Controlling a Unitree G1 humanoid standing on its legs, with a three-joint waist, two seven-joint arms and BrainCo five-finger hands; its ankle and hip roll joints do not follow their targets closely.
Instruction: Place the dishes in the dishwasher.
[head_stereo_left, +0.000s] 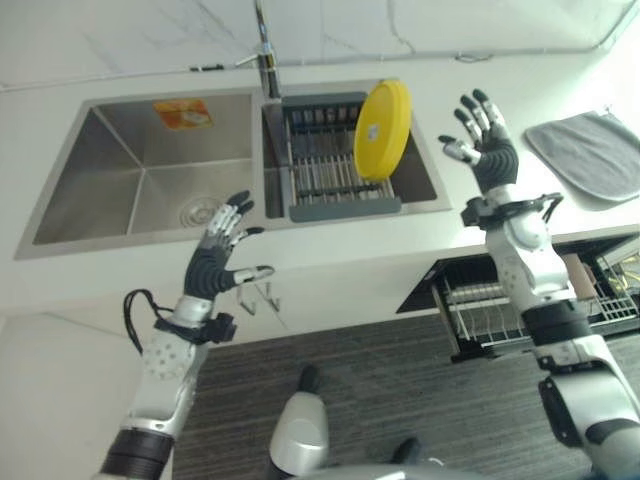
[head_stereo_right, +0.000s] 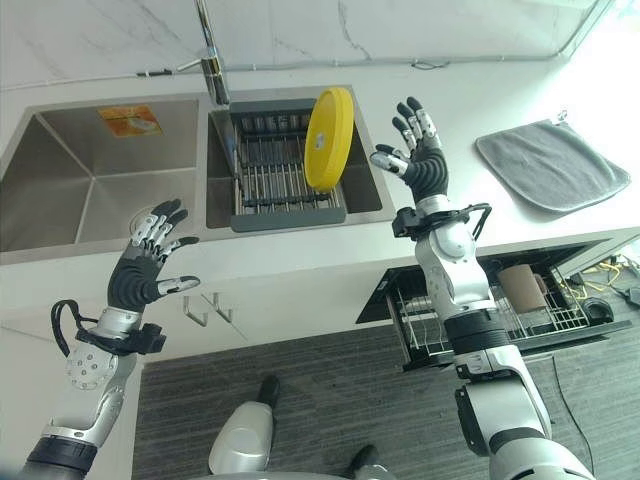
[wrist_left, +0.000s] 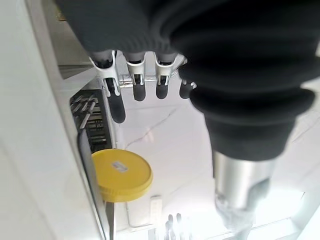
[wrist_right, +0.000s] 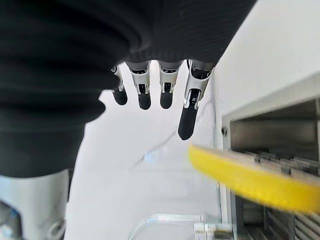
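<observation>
A yellow plate (head_stereo_left: 383, 130) stands on edge in the grey dish rack (head_stereo_left: 330, 170) inside the right sink basin. It shows again in the left wrist view as a yellow plate (wrist_left: 121, 174) and in the right wrist view as a yellow plate (wrist_right: 255, 177). My right hand (head_stereo_left: 487, 140) is raised over the counter just right of the plate, fingers spread and holding nothing. My left hand (head_stereo_left: 215, 258) hovers open at the counter's front edge below the left basin (head_stereo_left: 150, 170). The dishwasher's pulled-out rack (head_stereo_right: 470, 320) sits low on the right.
A faucet (head_stereo_left: 266, 55) rises behind the sinks. A grey drying mat (head_stereo_left: 590, 155) lies on the counter at the far right. A brown cup (head_stereo_right: 518, 288) stands in the dishwasher rack. Dark wood floor lies below the counter.
</observation>
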